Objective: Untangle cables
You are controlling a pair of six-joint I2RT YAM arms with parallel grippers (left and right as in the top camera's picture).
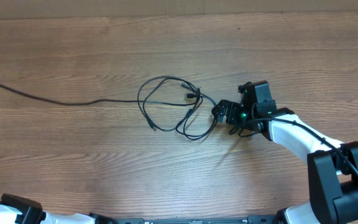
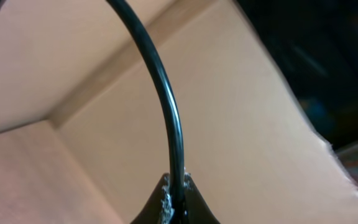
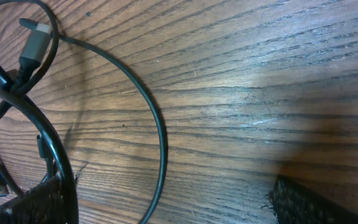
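Note:
The cables (image 1: pixel 169 106) lie as one loose black tangle of loops at the table's middle, and a long strand (image 1: pixel 55 99) trails off the left edge. My right gripper (image 1: pixel 224 121) is at the tangle's right end, low over the wood and open. In the right wrist view one thin loop (image 3: pixel 157 124) runs between its fingers (image 3: pixel 33 205) and a thicker strand (image 3: pixel 61 168) lies against the left one. A grey plug (image 3: pixel 36 40) rests among crossed strands. My left gripper (image 2: pixel 176 202) is shut on a black cable (image 2: pixel 166 106) that arcs up from its tips.
Wood-grain table (image 1: pixel 73 162) all around the tangle. The left arm (image 1: pixel 17 211) shows only at the bottom left corner. Its wrist camera faces a cardboard wall (image 2: pixel 241 112). Whether the clamped cable is the strand leaving the overhead view cannot be told.

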